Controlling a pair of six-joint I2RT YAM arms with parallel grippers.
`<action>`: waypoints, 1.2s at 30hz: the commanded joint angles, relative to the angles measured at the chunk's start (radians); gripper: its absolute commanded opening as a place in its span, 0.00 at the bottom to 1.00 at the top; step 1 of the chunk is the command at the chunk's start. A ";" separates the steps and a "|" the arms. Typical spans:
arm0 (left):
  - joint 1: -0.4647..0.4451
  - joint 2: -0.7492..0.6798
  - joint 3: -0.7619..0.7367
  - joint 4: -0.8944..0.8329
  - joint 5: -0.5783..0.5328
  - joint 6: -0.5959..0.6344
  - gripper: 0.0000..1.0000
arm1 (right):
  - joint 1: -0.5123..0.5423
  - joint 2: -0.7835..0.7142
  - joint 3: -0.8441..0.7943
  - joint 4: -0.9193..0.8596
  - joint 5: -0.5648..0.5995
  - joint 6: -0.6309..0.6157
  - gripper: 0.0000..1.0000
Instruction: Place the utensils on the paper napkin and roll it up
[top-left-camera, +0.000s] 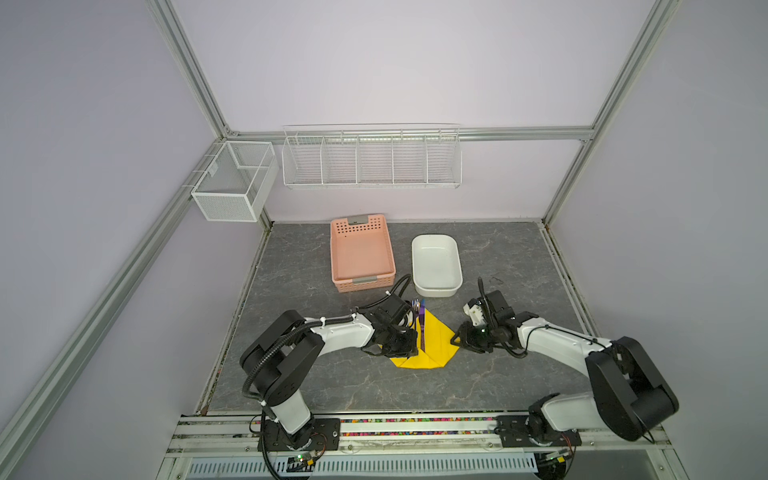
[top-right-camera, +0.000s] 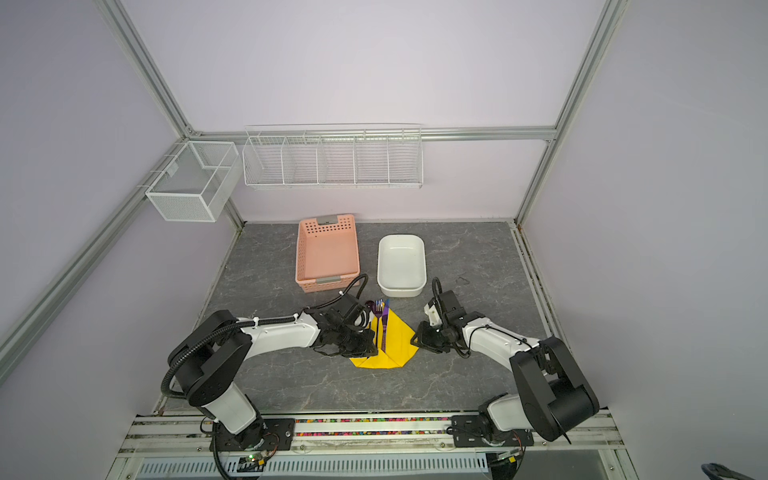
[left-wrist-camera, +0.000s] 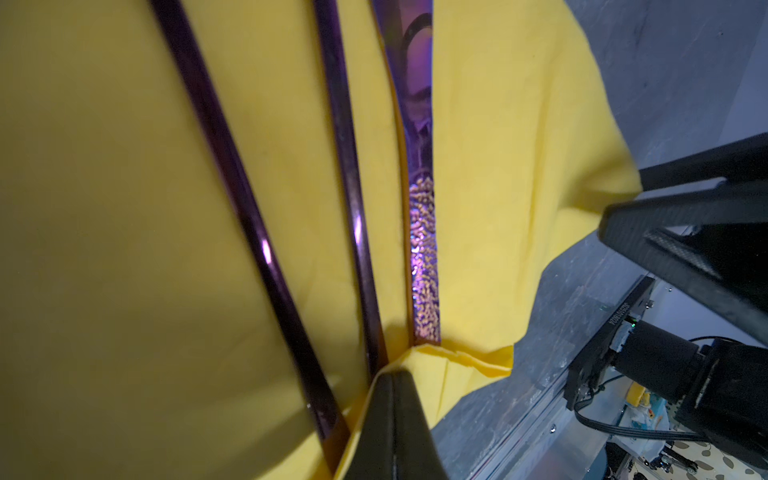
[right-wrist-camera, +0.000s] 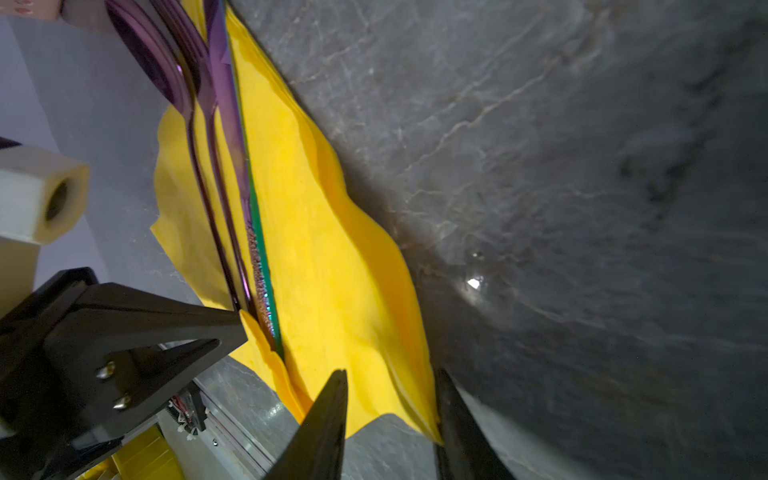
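The utensils (top-left-camera: 422, 328) lie side by side on the yellow napkin (top-left-camera: 438, 338), at the table's (top-left-camera: 519, 266) front middle. The left gripper (left-wrist-camera: 390, 376) is clenched at the folded edge by the handles. The right gripper (right-wrist-camera: 391, 372), jaws parted, straddles a corner. Placement looks done, and rolling next calls for a firm corner grasp.

1. Left wrist view: a short line of small white characters is printed along a black bar (left-wrist-camera: 611, 332) beside the table edge; they are too blurred to read.
2. No other writing is legible.
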 joint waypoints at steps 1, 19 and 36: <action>-0.007 0.009 0.029 -0.013 -0.008 0.013 0.00 | 0.010 0.022 0.017 -0.057 0.052 -0.022 0.38; -0.010 0.015 0.040 -0.025 -0.014 0.018 0.00 | 0.011 -0.002 0.006 0.007 -0.001 -0.001 0.24; -0.012 0.008 0.040 -0.030 -0.012 0.025 0.00 | 0.123 -0.050 0.152 -0.091 0.000 0.068 0.07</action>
